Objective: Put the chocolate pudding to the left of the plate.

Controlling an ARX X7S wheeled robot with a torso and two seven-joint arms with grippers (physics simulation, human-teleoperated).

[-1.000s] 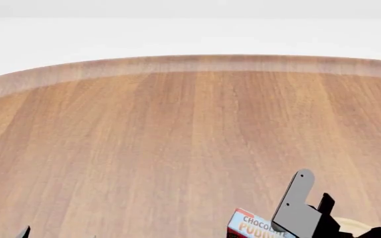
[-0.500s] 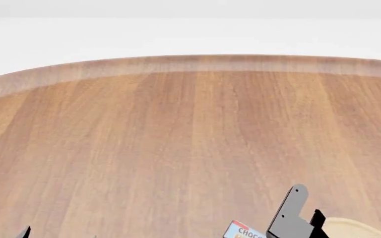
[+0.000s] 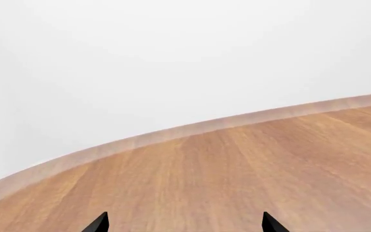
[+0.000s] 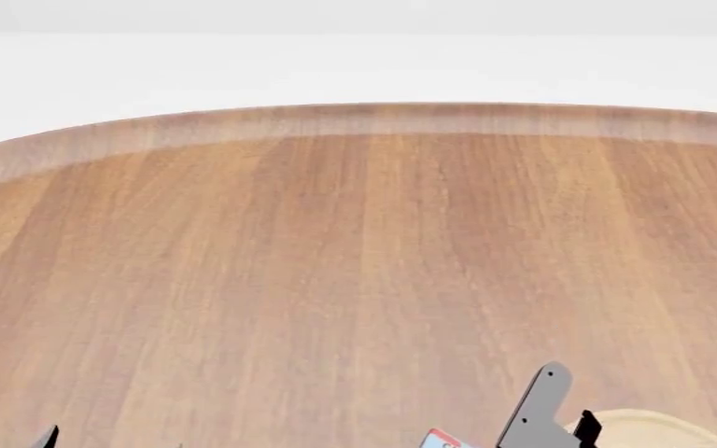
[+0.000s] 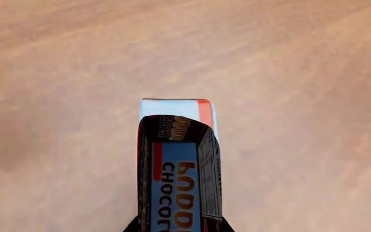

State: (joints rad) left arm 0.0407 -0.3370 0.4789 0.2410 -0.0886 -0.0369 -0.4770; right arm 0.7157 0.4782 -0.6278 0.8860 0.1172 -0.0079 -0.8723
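A: Where the head view meets its lower edge, what appears at about 5 o'clock?

B: The right gripper [image 4: 545, 425], a grey bracket with black parts, rises there. Just beside it, toward 7 o'clock, a small corner of the chocolate pudding [image 4: 440, 440] shows its light blue and red top. At the gripper's 3 o'clock lies the rim of the plate [image 4: 652, 427], pale tan, resting on the wooden surface [image 4: 333, 261].

A: How is the carton held?

B: In the right wrist view the chocolate pudding [image 5: 178, 164] sits lengthwise between the black jaws, which pinch its two long sides; its lettering is legible.

A: And the left gripper?

B: In the left wrist view the left gripper [image 3: 184, 224] shows only two black fingertips [image 3: 98, 223], spread well apart with nothing between them, above the surface [image 3: 250, 179].
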